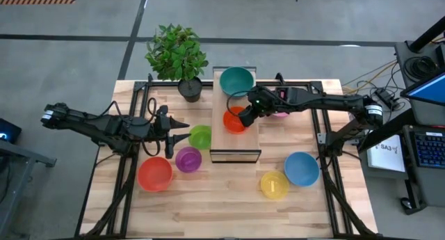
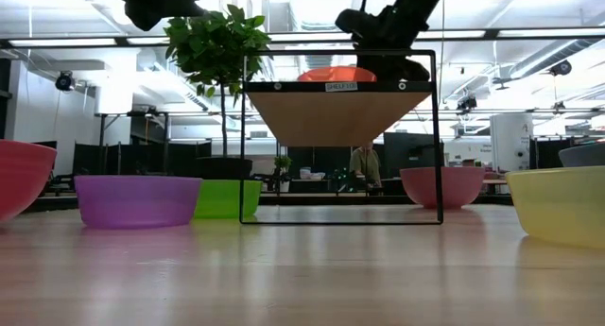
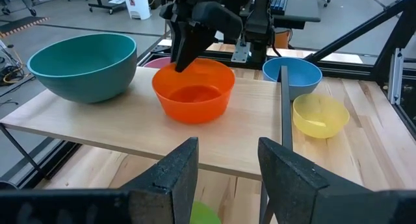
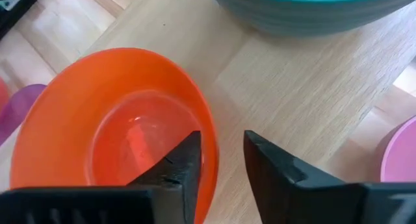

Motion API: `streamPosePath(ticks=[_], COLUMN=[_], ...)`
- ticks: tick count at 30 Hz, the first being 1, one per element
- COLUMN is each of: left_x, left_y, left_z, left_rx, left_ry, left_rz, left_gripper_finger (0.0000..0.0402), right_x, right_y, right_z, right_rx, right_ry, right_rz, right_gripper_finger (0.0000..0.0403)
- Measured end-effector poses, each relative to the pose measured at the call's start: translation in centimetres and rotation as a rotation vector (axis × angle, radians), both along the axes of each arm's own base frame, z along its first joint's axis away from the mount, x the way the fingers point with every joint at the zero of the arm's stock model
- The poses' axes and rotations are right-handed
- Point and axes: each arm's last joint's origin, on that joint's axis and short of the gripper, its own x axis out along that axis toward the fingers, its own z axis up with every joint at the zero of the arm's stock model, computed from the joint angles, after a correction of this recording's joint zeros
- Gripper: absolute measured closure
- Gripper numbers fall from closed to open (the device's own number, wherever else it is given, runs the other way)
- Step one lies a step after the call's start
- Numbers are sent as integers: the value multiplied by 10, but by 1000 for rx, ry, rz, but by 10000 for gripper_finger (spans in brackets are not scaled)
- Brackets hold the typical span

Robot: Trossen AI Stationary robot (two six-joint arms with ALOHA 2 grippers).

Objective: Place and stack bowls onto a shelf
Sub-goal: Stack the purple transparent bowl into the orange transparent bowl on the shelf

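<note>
Over the shelf (image 1: 235, 139), your right hand (image 1: 245, 117) sits at the orange bowl (image 1: 235, 120). One finger (image 4: 175, 169) is inside the bowl and the other just outside, so the rim passes between them; the jaws stand a little apart around that rim, and you cannot tell from the frames whether they are pressing on it. The orange bowl rests on the shelf board near its middle, and the teal bowl (image 1: 236, 81) stands on the same board toward the far end, close to the orange one but apart from it.

Your left hand (image 1: 175, 133) hangs over the left half of the surface, its fingers (image 3: 171, 175) spread open and holding nothing, pointed toward the shelf's left side. Just beyond its tips sits the green bowl (image 1: 200, 136), beside the shelf's left edge, with the purple bowl (image 1: 188, 159) next to it and the red bowl (image 1: 154, 174) nearer the front edge.

Right of the shelf, the pink bowl (image 2: 442, 186) lies partly hidden under the right arm. The blue bowl (image 1: 302, 169) and yellow bowl (image 1: 274, 185) stand side by side toward the front right corner. A potted plant (image 1: 177, 56) stands at the far edge.
</note>
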Motion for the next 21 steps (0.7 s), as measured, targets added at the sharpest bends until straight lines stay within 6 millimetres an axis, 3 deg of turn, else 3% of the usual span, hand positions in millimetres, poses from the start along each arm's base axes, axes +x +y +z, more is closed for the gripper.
streamPosePath(ticks=[7,14,21], left_x=[0,0,7], left_y=[0,-1,-11], left_z=[-2,-21,-36], left_rx=[-26,-203,-456], left_ry=[0,18,83], left_rz=[9,52,18], left_gripper_finger=[258,258,258], right_x=[-8,-27,-38], right_y=[2,7,35], right_z=[12,38,55], right_rx=[-12,-75,-230], right_ry=[-39,-113,-169], right_rz=[3,53,201], right_gripper_finger=[273,277,279])
